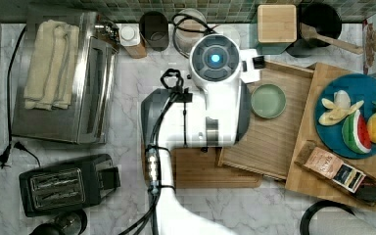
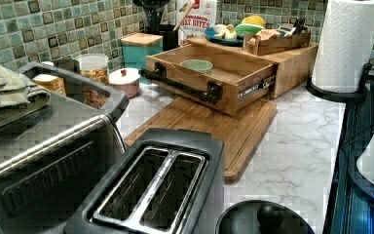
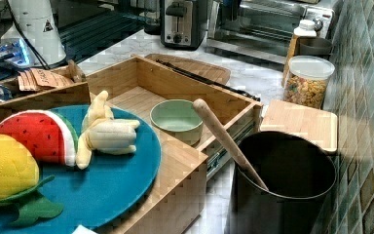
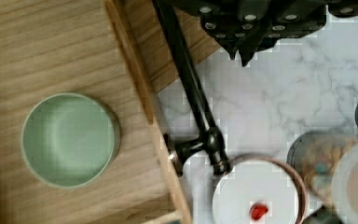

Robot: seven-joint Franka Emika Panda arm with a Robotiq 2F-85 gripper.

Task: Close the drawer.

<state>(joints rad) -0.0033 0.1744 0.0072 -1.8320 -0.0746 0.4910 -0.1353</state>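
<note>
**Arm held above the open drawer's handle**

The drawer [image 2: 209, 78] is seen pulled out from the thick wooden board [image 2: 292, 66], a green bowl [image 2: 196, 65] resting inside. In the top view the arm [image 1: 215, 93] is folded over the drawer's left edge. The gripper [image 4: 242, 58] is seen just beside the black handle [image 4: 191, 93], nothing held; its fingers are closed.

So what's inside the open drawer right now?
The drawer holds one empty pale green bowl on its wooden floor. In the top view the arm covers the handle-side part, but the left and right views show nothing else in it.
</note>
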